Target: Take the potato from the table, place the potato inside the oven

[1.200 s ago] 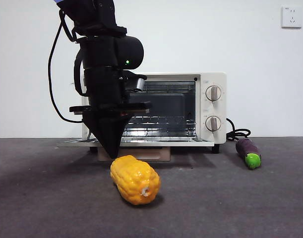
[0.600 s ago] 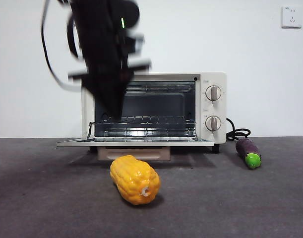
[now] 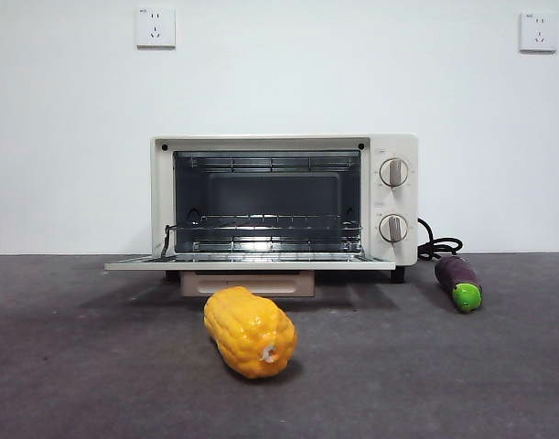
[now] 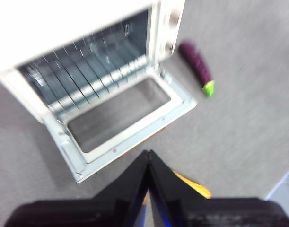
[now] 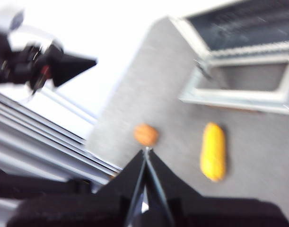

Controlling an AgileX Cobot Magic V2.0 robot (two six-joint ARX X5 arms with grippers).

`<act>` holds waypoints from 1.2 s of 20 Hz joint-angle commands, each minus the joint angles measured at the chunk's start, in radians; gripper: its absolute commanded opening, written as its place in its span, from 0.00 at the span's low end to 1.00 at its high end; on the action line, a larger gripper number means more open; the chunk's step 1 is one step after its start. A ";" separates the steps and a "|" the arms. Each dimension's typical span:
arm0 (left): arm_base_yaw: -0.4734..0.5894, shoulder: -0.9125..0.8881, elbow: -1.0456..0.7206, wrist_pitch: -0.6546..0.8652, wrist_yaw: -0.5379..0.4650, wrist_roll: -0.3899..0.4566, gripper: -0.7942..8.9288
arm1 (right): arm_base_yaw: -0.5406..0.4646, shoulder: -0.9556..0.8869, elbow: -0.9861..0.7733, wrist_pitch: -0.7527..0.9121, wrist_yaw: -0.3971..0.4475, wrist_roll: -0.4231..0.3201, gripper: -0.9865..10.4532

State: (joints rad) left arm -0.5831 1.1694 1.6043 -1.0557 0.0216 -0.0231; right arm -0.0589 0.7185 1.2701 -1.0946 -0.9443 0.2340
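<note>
potato (image 5: 146, 134) on table (image 5: 258, 156), near right tool (image 5: 145, 152)

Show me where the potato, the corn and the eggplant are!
potato (image 5: 146, 135), right wrist view, middle of the ball.
corn (image 3: 250, 331), front view, middle of the cob.
eggplant (image 3: 454, 273), front view, purple body.

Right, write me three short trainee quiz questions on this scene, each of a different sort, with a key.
1. True or false: the door of the cream-white boxy toaster oven is open.
2. What lies on the dark grey table nearest the front camera? A. bumpy yellow corn cob B. purple eggplant with green tip C. a spoon
3. Fill in: the small round brownish-orange potato shows only in the ____ wrist view.

Key: 1 true; 2 A; 3 right.
</note>
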 commanded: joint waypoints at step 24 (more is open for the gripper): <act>-0.003 -0.403 -0.005 -0.262 -0.179 -0.109 0.08 | 0.877 0.615 0.118 0.660 0.310 0.191 0.12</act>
State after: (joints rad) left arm -0.5838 0.7761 1.6043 -1.3228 -0.1551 -0.1242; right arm 0.8104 1.2995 1.3579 -0.4454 -0.6357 0.4728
